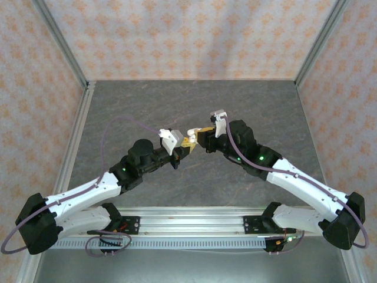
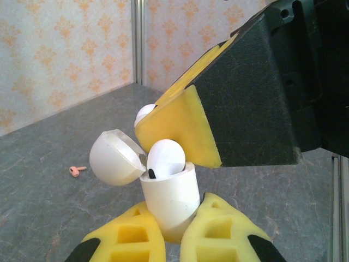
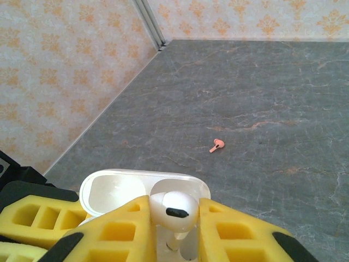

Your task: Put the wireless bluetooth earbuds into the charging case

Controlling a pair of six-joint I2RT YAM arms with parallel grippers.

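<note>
the left end effector [image 2: 177, 215] is clenched on the open white charging case [image 2: 170, 196], lid [image 2: 113, 158] tipped to the left. its wrist view shows a white earbud [image 2: 165, 158] at the case mouth. the right end effector [image 3: 173, 203] pinches another white earbud, seen from above in its own view. a pink earbud [image 3: 217, 145] lies alone on the surface [image 3: 262, 87], well apart from both, with open room toward the walls [image 3: 65, 71].
</note>
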